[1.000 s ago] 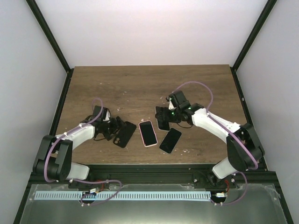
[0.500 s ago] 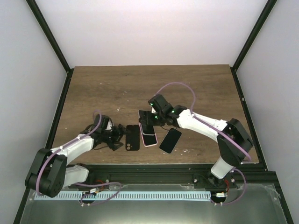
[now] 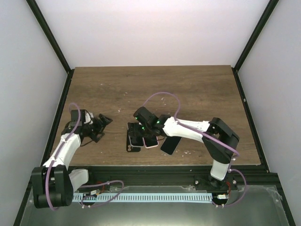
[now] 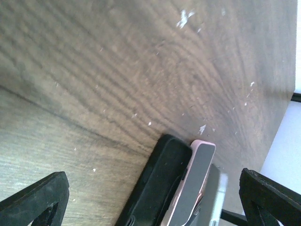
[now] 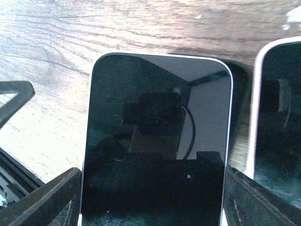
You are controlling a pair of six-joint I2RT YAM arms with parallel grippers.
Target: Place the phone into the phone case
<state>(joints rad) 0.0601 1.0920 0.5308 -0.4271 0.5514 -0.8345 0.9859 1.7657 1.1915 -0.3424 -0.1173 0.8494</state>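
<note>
- Dark brown wood-grain desk [image 3: 188, 89], flecked with small white marks, fills the overhead view inside pale walls. Both arms reach in from the 6 o'clock edge.
- The right hand [image 5: 153, 188] sits just 7 o'clock of the desk's middle. Its two fingers are clamped on the long sides of the phone [image 5: 155, 117].
- The phone is a black slab with rounded corners. Its glossy dark screen faces up and mirrors the wrist camera above it.
- The phone case [image 3: 133, 147] is black and lies flat on the desk directly beneath the held phone. In the right wrist view a dark strip of the case shows past the phone's 3 o'clock side and its 1 o'clock corner. The pictures do not show whether the phone is touching the case.
- A pink-cased phone [image 5: 280, 122] lies screen up, just beside the case at its 3 o'clock.
- A second black phone [image 3: 170, 143] lies at 3 o'clock of the pink one, tilted, with part of it under the right arm.
- The left hand [image 3: 102, 127] is at about 8 o'clock on the desk, well apart from the case. Its fingers are spread wide with nothing between them, pointing toward the phones.
- In the left wrist view the black case and the pink edge beside it are seen low and edge-on across bare wood.
</note>
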